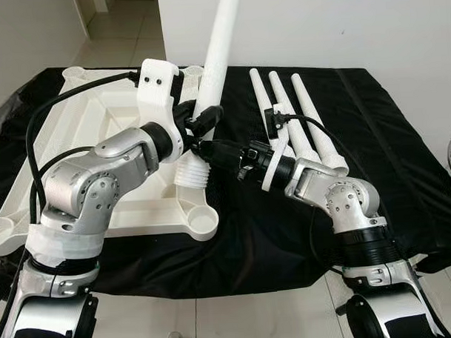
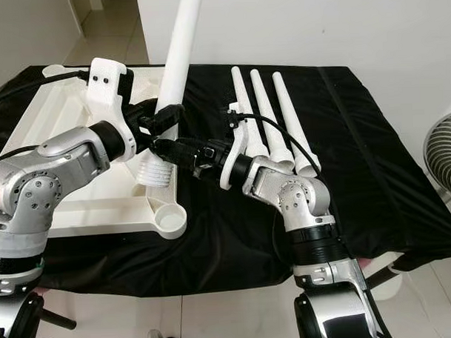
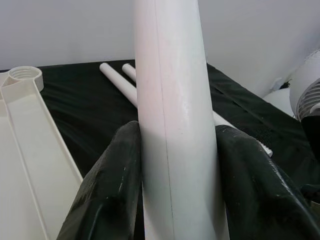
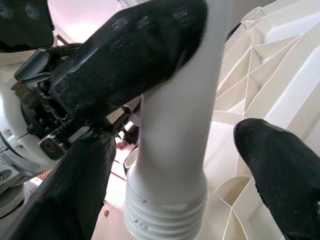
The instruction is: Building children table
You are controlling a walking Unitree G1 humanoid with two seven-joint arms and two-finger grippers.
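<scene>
Upright white leg (image 1: 220, 47) held over the upturned tabletop (image 1: 98, 129).
Left gripper (image 1: 201, 119) jaws clenched on the leg; right gripper (image 1: 210, 149) jaws spread wide around its threaded end, just above the tabletop's corner. Three spare legs (image 1: 294, 118) lying beside the tabletop.

Both silver arms bend inward and meet at the middle. The left gripper (image 1: 201, 118) has its black fingers (image 3: 112, 185) pressed on either side of the upright white leg (image 1: 220, 58); the right gripper (image 1: 202, 149) reaches in just below, fingers (image 4: 280, 175) spread apart around its lower end
</scene>
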